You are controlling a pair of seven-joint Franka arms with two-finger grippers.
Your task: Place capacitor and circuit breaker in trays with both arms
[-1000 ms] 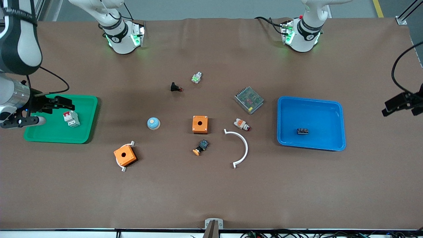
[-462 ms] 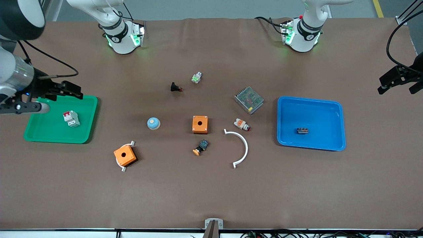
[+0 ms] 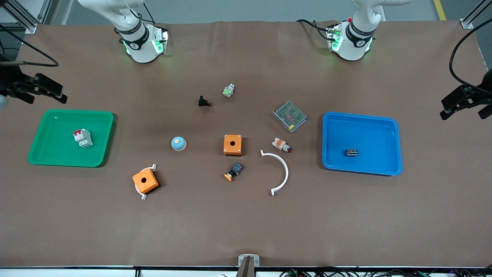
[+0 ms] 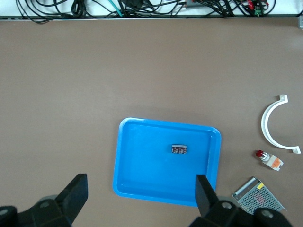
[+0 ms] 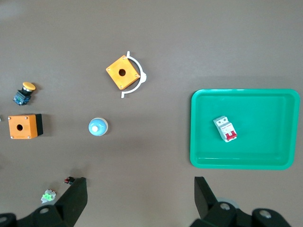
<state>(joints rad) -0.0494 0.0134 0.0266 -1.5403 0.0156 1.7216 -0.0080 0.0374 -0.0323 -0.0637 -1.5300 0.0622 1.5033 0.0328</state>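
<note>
The circuit breaker [image 3: 83,138], white-grey with red levers, lies in the green tray [image 3: 54,154]; it also shows in the right wrist view [image 5: 225,129]. The capacitor [image 3: 351,152], a tiny dark block, lies in the blue tray [image 3: 384,127]; it also shows in the left wrist view [image 4: 179,149]. My right gripper [image 3: 57,94] is open and empty, up over bare table just outside the green tray. My left gripper [image 3: 446,109] is open and empty, up over the table at the left arm's end, outside the blue tray.
Between the trays lie two orange boxes [image 3: 232,144] [image 3: 145,181], a white arc [image 3: 282,171], a mesh-topped metal box [image 3: 290,115], a blue dome [image 3: 178,143], an orange-capped button [image 3: 233,171], a white-orange part [image 3: 281,145] and two small parts [image 3: 203,101] [image 3: 228,90].
My right gripper has pulled up and away from over the green tray toward the bases, leaving the circuit breaker in it. My left gripper has shifted only slightly beside the blue tray.
</note>
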